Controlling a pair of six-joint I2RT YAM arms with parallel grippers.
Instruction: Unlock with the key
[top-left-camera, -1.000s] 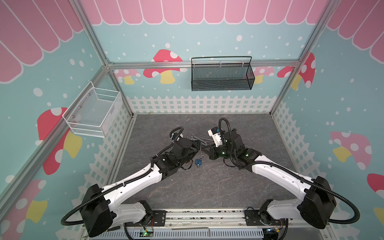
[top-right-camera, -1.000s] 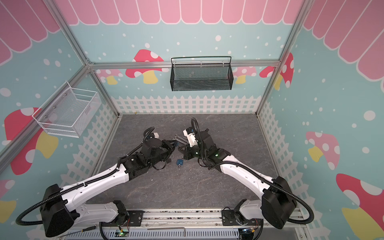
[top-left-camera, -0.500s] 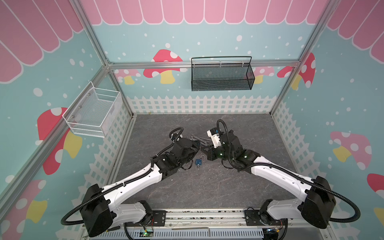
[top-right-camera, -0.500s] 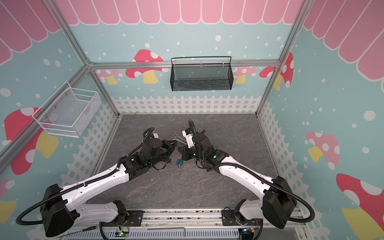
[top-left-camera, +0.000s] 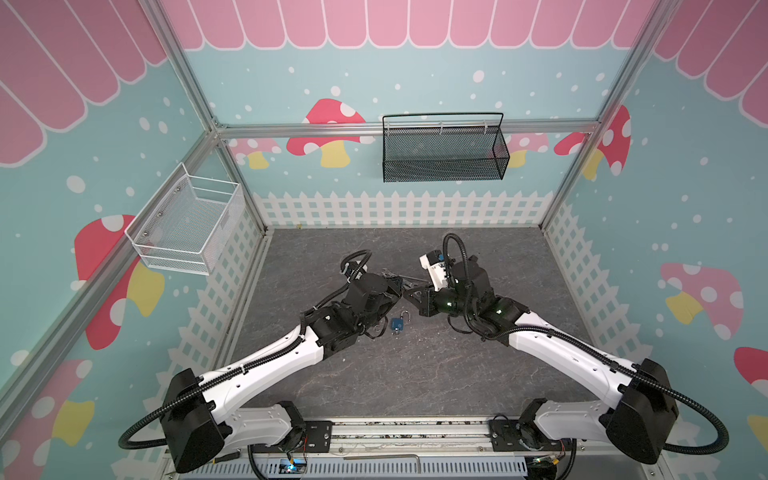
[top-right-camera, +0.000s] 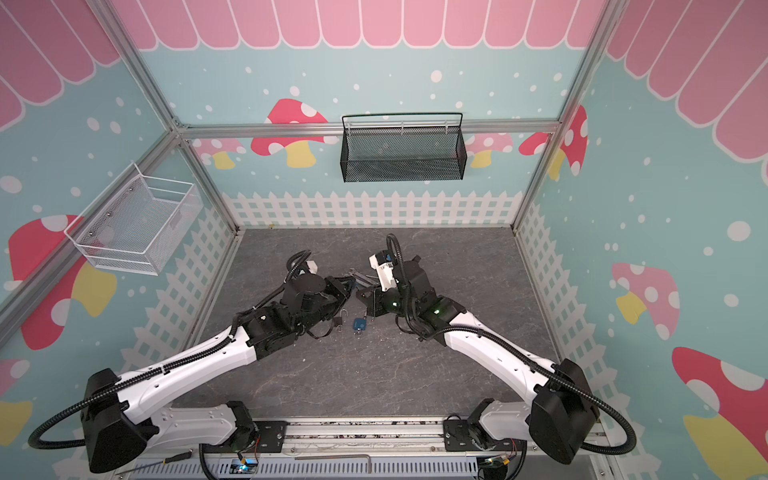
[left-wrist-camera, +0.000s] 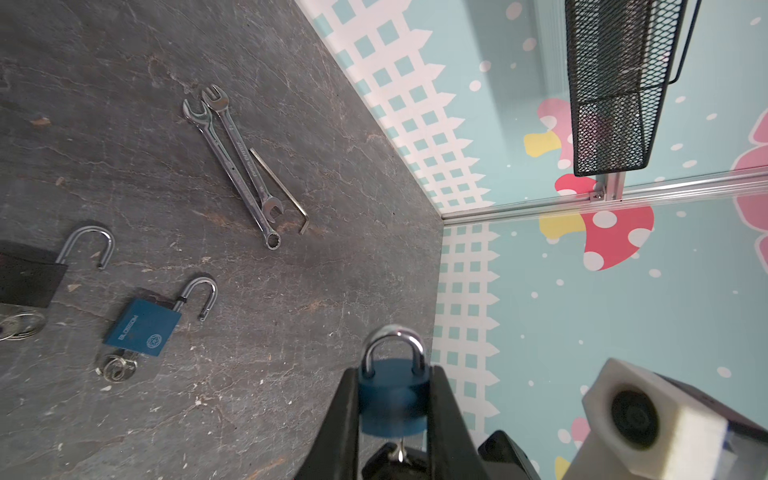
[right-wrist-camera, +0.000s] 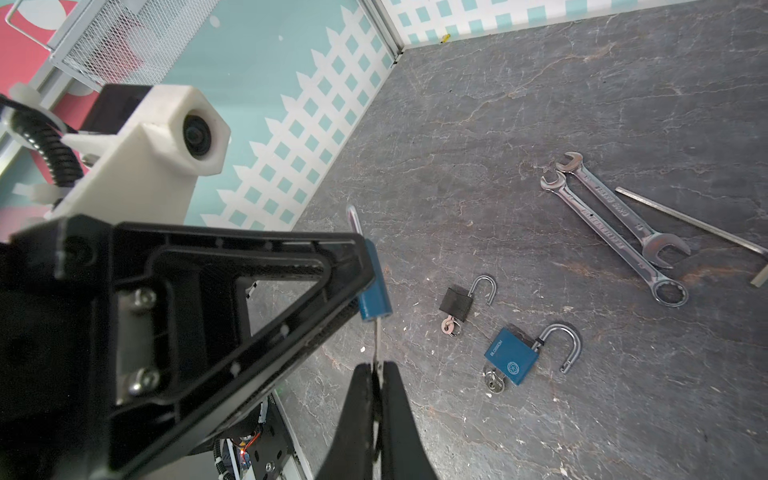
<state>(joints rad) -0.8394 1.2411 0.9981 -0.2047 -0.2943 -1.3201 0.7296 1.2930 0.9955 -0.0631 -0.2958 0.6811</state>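
Two grippers face tip-to-tip above table (top-left-camera: 415, 374): left gripper (left-wrist-camera: 394, 380) clamps blue padlock (left-wrist-camera: 392, 401); right gripper (right-wrist-camera: 376, 370) pinches inserted key (right-wrist-camera: 377, 338).

Grey marbled tabletop (top-left-camera: 415, 374) bears blue padlock (left-wrist-camera: 143, 328) and black padlock (left-wrist-camera: 29, 278) lower left, shackles open; two wrenches (left-wrist-camera: 244, 153) and hex key (left-wrist-camera: 278, 183) above.

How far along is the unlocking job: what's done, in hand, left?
Done: the black padlock and the blue padlock lie on the table, shackles swung open, keys inserted. In hand: the left gripper clamps a third padlock, also blue; the right gripper pinches the key in its underside. Left: its shackle is shut, so the key likely needs turning.
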